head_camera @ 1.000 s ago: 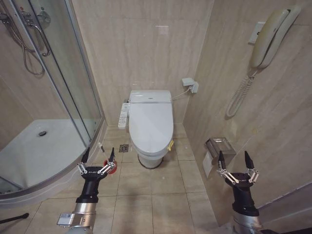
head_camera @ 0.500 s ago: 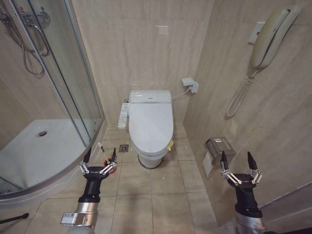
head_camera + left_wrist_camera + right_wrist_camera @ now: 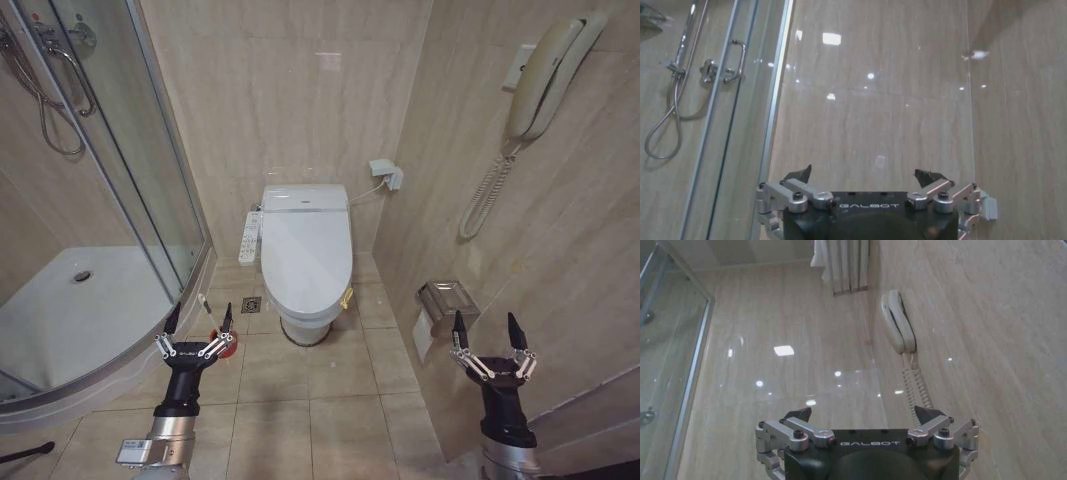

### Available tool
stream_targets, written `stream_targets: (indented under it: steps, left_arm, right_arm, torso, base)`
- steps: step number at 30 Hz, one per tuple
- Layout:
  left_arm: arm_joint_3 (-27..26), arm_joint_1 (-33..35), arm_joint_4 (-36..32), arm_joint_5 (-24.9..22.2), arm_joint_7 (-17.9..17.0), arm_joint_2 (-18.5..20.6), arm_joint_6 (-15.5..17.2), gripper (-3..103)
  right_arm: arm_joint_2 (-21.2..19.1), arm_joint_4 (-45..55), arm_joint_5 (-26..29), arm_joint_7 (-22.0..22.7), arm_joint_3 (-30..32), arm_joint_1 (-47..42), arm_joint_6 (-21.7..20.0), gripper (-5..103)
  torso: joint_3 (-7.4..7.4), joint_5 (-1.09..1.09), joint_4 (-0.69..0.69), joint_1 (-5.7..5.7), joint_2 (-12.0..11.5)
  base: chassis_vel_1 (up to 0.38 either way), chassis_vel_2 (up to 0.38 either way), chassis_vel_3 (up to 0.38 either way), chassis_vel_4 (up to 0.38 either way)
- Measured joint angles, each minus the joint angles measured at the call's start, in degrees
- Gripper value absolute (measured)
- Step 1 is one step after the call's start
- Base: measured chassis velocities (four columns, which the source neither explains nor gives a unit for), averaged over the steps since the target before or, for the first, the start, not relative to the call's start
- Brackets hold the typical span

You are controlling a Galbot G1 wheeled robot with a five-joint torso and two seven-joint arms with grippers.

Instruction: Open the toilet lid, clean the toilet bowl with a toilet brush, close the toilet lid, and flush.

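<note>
One toilet with one lid at the far wall, one brush near left, two grippers, left and right, one wall phone far right, one paper holder right.

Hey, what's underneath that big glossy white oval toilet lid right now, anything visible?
The glossy white oval toilet lid lies shut, so the seat and the bowl's inside are covered. Below its front edge, the white ceramic toilet bowl base meets the beige tiled floor.
</note>
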Motion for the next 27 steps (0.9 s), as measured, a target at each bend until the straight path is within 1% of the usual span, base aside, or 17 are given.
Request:
stream_targets:
  steps: [7, 16, 19, 20, 23, 25, 27]
  left_arm:
    - [0.8, -1.2, 1.0, 0.0, -0.2, -0.5, -0.3, 100]
    - [1.2, -1.2, 0.2, -0.9, 0.0, -1.2, -0.5, 100]
    - [1.7, -1.1, -0.3, -1.1, 0.5, -1.6, 0.3, 100]
    - [1.7, -1.1, -0.3, -1.1, 0.5, -1.6, 0.3, 100]
    - [2.0, -2.0, 2.1, -0.7, 0.6, -1.8, 0.9, 100]
    - [2.0, -2.4, 3.1, -0.6, 0.6, -1.9, 1.4, 100]
    - [2.0, -2.6, 3.8, -0.8, 0.4, -1.8, 2.7, 100]
  right_arm:
    - [-0.2, -1.3, 0.2, 0.0, 0.6, 0.1, 0.5, 100]
    - [-0.9, -1.9, 0.7, 0.7, 1.6, -0.1, 0.5, 100]
    - [-1.2, -1.8, -1.1, 4.1, 1.0, -0.6, -0.6, 100]
    - [-1.2, -1.8, -1.1, 4.1, 1.0, -0.6, -0.6, 100]
    - [-1.7, -3.6, -3.3, 7.1, 0.5, -1.1, -2.3, 100]
    - [-1.8, -4.4, -3.8, 7.9, 0.5, -1.0, -2.7, 100]
    - [-2.0, -5.5, -4.6, 8.5, 0.5, -1.0, -3.4, 100]
  torso:
    - [0.00, 0.00, 0.00, 0.00, 0.0]
    - [0.00, 0.01, 0.00, 0.00, 0.0]
    - [0.00, 0.01, 0.00, 0.00, 0.0]
    - [0.00, 0.01, 0.00, 0.00, 0.0]
    - [0.00, 0.00, 0.00, -0.01, 0.0]
    - [0.00, 0.01, 0.00, -0.01, 0.0]
    - [0.00, 0.01, 0.00, -0.01, 0.0]
  base:
    - [0.000, 0.000, 0.000, 0.000]
    - [0.000, 0.000, 0.000, 0.000]
    - [0.000, 0.000, 0.000, 0.000]
    - [0.000, 0.000, 0.000, 0.000]
    - [0.000, 0.000, 0.000, 0.000]
    - [0.000, 0.000, 0.000, 0.000]
    - [0.000, 0.000, 0.000, 0.000]
